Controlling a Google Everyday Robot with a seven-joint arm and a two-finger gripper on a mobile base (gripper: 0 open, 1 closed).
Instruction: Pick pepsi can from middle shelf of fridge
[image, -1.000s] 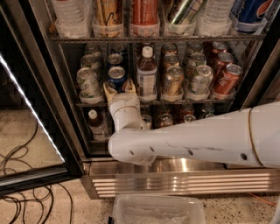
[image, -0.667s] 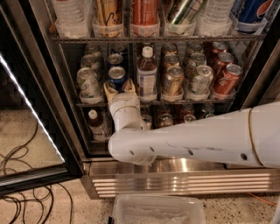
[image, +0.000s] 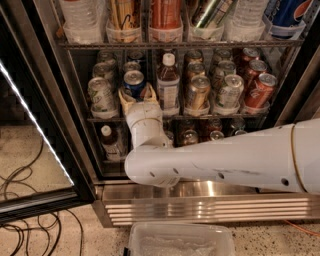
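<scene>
The fridge (image: 210, 206) stands open, its glass door (image: 35, 125) swung out at 9 o'clock with a bright light strip running down its edge. The pepsi can (image: 134, 81) is held upright just off the middle shelf (image: 225, 117), in the front row, second from the left. At its 9 o'clock is a pale green-white can (image: 100, 94); at its 3 o'clock, just beside it, is a brown bottle (image: 168, 84) with a white cap. Further toward 3 o'clock along the same row stand a gold-brown can (image: 198, 91), a silver-green can (image: 229, 90) and a red can (image: 260, 90), with more cans behind them.

The white arm (image: 225, 160) comes in from 3 o'clock across the front of the lower shelf, bends and rises toward 12 o'clock. The gripper (image: 136, 96) is at the front of the middle shelf, its tan end up against the lower body of the pepsi can. It is clamped on the can. The can is a little higher than its neighbours.

On the shelf above, at 12 o'clock, bottles and cans sit in clear cup holders (image: 165, 34). Below the middle shelf, at 7 o'clock from the pepsi can, a small white-capped bottle (image: 108, 141) stands upright. On the floor, dark cables (image: 20, 200) lie at 8 o'clock and a clear plastic bin (image: 180, 242) sits at 6 o'clock
</scene>
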